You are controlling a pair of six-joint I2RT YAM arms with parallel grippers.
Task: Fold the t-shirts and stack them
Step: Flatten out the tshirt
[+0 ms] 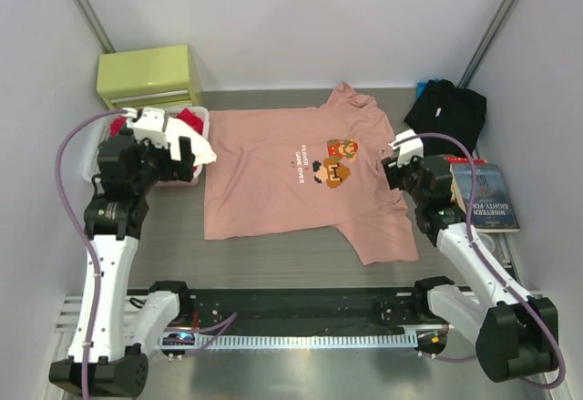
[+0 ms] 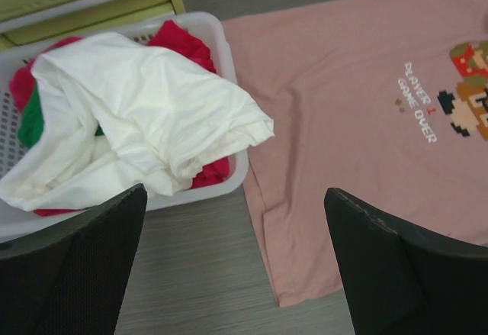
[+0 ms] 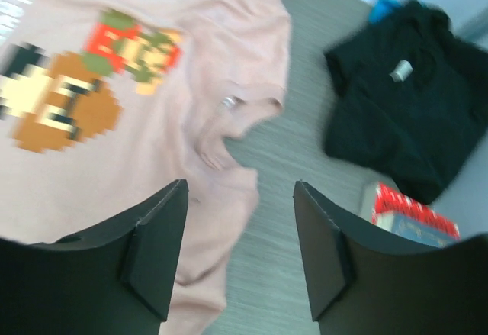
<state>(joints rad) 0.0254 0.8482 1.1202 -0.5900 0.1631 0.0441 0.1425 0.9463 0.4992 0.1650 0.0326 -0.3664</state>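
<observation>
On the table (image 1: 273, 259), the salmon-pink t-shirt (image 1: 273, 181) lies spread flat, print side up, with its hem toward the left arm and its collar toward the right arm. The black t-shirt (image 1: 446, 113) sits folded at the far right corner, well apart from the pink one. The pink shirt does not appear to have a fold in it yet. The right pincer (image 3: 240, 190) hovers over the collar end with its fingers apart and nothing between them. The cloth beneath it is rumpled around the neckline. The left pincer (image 2: 235, 198) hangs with its fingers wide apart and empty, above the right edge of the white basket (image 2: 217, 26). Several faults are possible from this position. If the right pincer closes on the rumpled collar area, it may catch a bunched ridge or only the upper layer, and the fold line would then run crooked. If the two arms lift unevenly, the shirt could drag across the table and the near sleeve, which splays outward, could tuck under the body. A white garment (image 2: 145, 114) overhangs the basket rim just beside the hem, so a low or misplaced approach by the left pincer could snag that garment instead of the shirt edge, or shift the basket. On the right, a book (image 1: 487, 198) lies near the arm's elbow path and could be knocked during a wide sweep toward the black t-shirt.
</observation>
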